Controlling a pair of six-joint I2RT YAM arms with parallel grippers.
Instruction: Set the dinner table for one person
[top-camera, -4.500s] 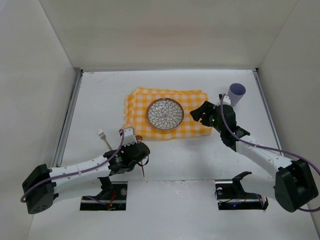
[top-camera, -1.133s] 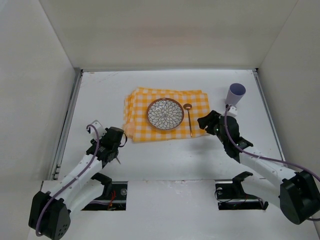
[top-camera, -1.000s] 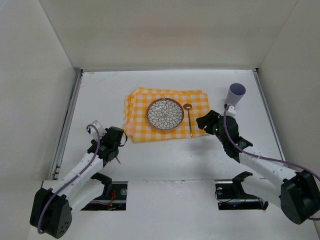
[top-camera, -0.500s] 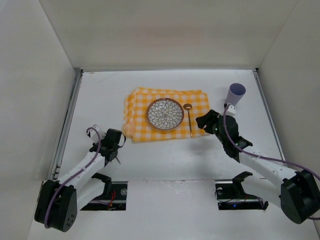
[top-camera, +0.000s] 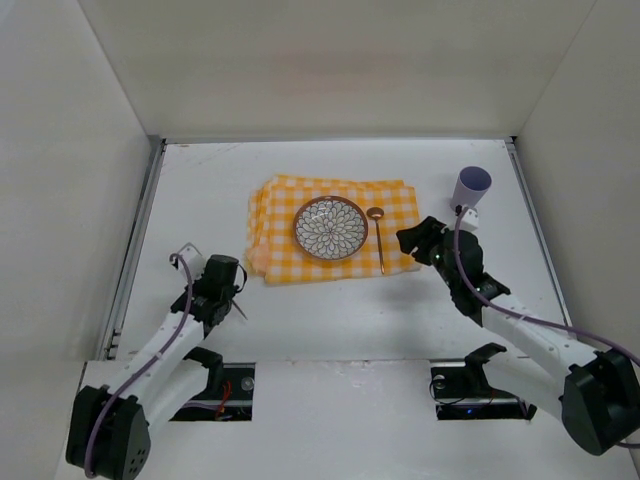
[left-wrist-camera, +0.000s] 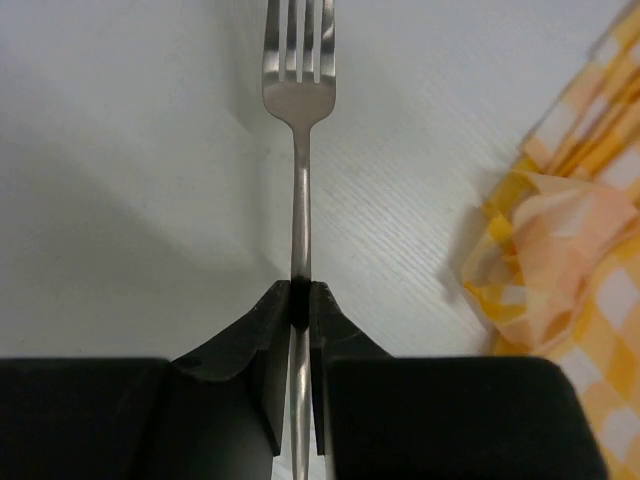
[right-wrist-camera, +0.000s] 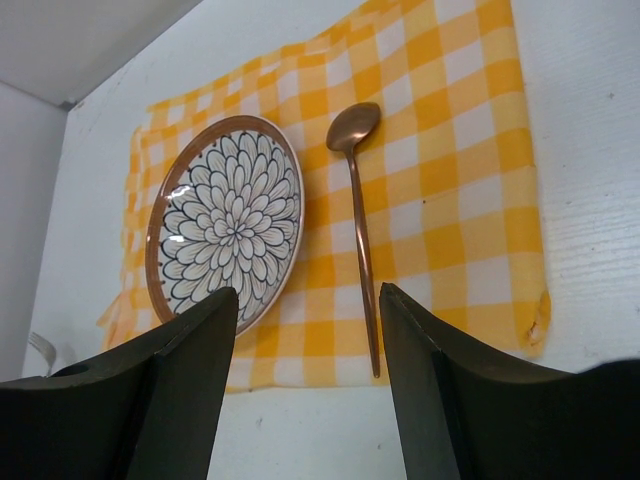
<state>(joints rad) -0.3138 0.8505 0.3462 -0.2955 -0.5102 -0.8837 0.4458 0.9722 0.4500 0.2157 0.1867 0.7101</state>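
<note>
On the white dinner table lies a yellow checked cloth with a flower-patterned plate on it. A copper spoon rests just right of the plate. My left gripper sits at the near left, off the cloth. In the left wrist view this gripper is shut on the handle of a steel fork, tines pointing away, held just above the table. My right gripper stands open at the cloth's right edge. Its fingers frame the spoon and plate without touching them.
A pale lilac cup stands upright at the back right, just beyond the right arm. A rumpled corner of the cloth lies close to the right of the fork. Grey rails run along the table's sides.
My left gripper's jaws have closed onto the fork handle over the last second. The left arm shifted to the left. The right gripper has barely moved and stays open.
</note>
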